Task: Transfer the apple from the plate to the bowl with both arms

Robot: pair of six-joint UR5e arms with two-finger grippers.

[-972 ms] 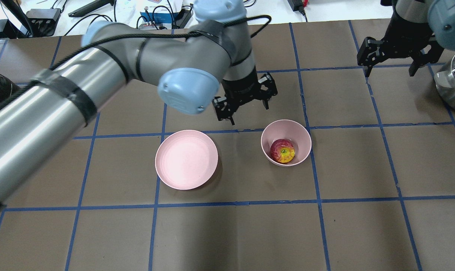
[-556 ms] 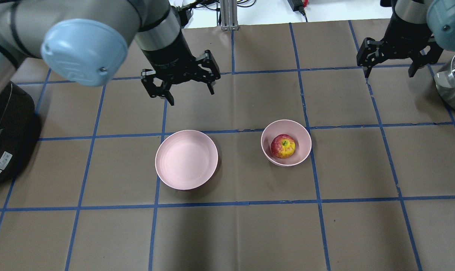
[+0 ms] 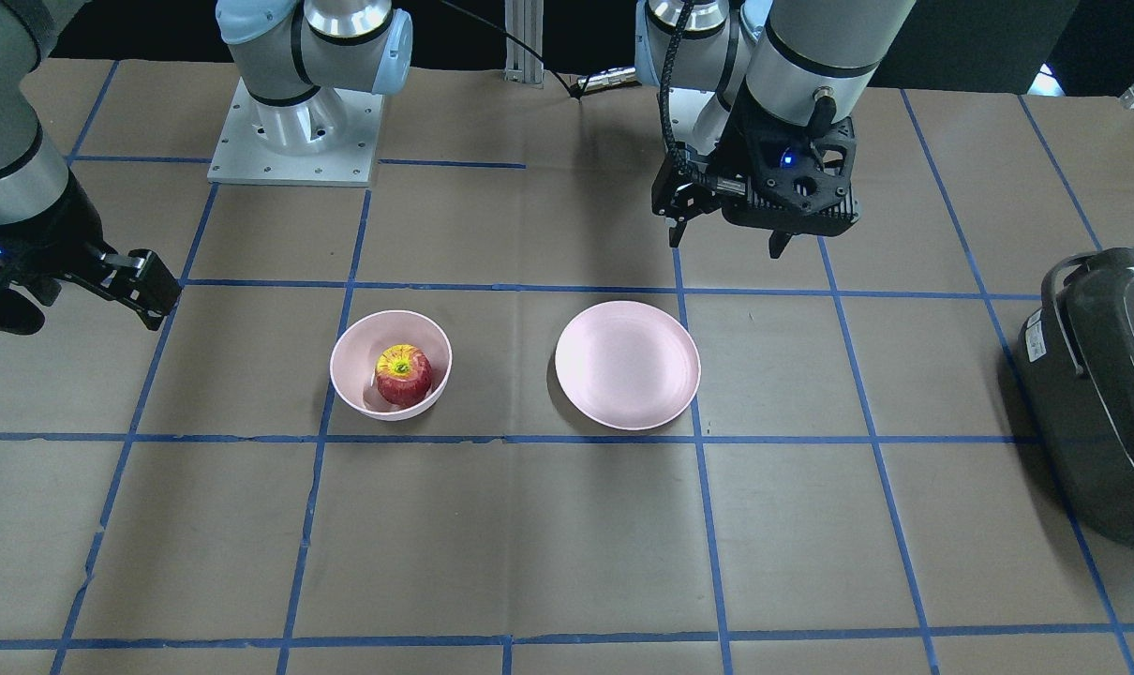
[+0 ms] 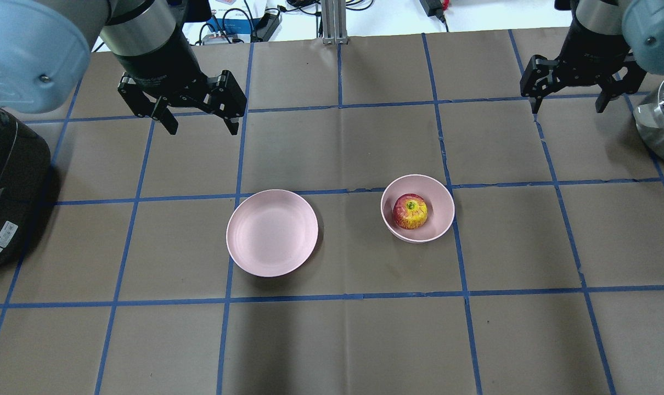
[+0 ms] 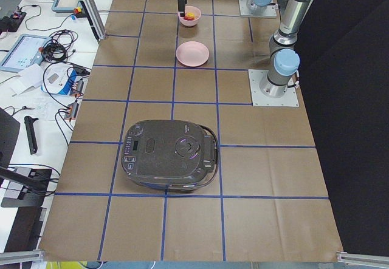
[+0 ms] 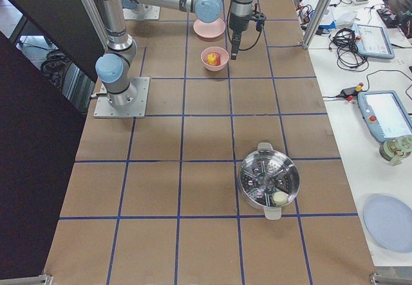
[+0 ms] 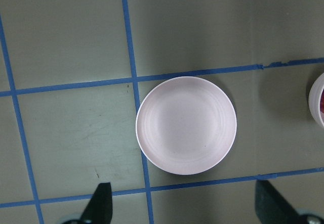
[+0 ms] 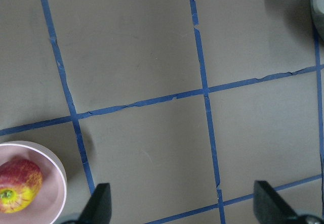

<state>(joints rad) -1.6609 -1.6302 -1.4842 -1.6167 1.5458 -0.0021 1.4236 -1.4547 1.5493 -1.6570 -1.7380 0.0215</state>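
Brown paper covers the table (image 4: 332,340), marked with a blue tape grid (image 4: 343,297). We see a black rice cooker (image 5: 169,155) at the robot's left end and a steel steamer pot (image 6: 269,182) at its right end.

The left arm (image 4: 30,38) comes in high from the left. The left gripper (image 4: 203,130) hangs above the table, behind the plate and to its left, fingers spread wide, holding nothing and touching nothing. The right gripper (image 4: 568,107) hangs over the far right of the grid, well apart from the bowl, also spread wide and empty.

The pink plate (image 4: 271,232) sits bare near the table centre. The pink bowl (image 4: 444,211) is near it, on the robot's right. The apple (image 4: 410,212) lies inside the bowl, with its yellow-green stem patch facing up.

Compared with 1.0 s ago:
- The left gripper was then just behind the bowl. It has since pulled away leftward and back, past its spot at 0.6 s ago.
- The apple has rolled a little in the bowl, and its stem now points more upward.
- The right gripper, plate and bowl have not moved.
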